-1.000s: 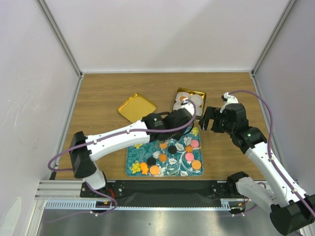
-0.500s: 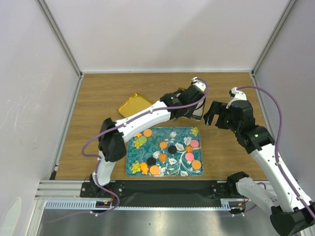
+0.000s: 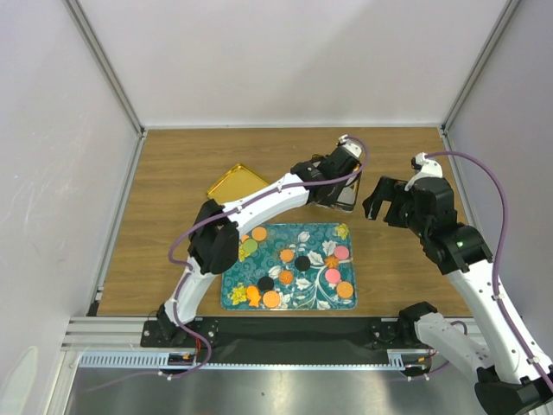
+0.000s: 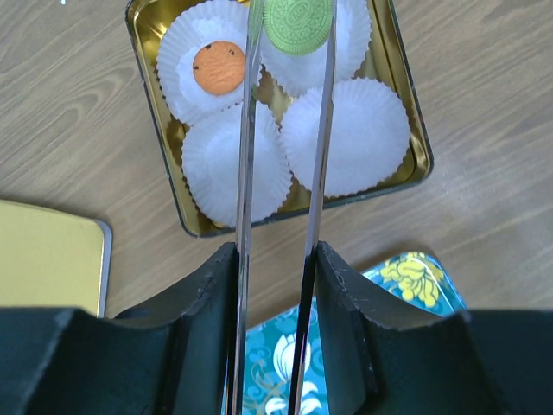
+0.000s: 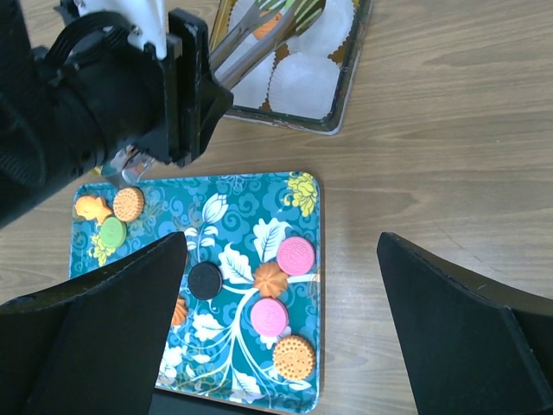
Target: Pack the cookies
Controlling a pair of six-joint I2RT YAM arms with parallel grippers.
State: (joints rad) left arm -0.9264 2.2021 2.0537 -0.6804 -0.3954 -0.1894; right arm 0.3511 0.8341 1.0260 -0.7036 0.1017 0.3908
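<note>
My left gripper is shut on a pair of metal tongs. The tong tips pinch a green cookie above a far paper cup in the gold tin. An orange cookie lies in the neighbouring cup. Several more cookies, among them pink, black and orange, lie on the teal flowered tray. In the top view the left gripper covers most of the tin. My right gripper hangs open above the bare wood right of the tin, nothing between its fingers.
A gold lid lies flat on the wood, left of the tin. Two white paper cups in the tin's near row hold nothing. The left arm stretches diagonally over the tray's far left corner.
The left arm swung from above the tray up and right to the tin, carrying the tongs. The right gripper drifted slightly right and further back.
</note>
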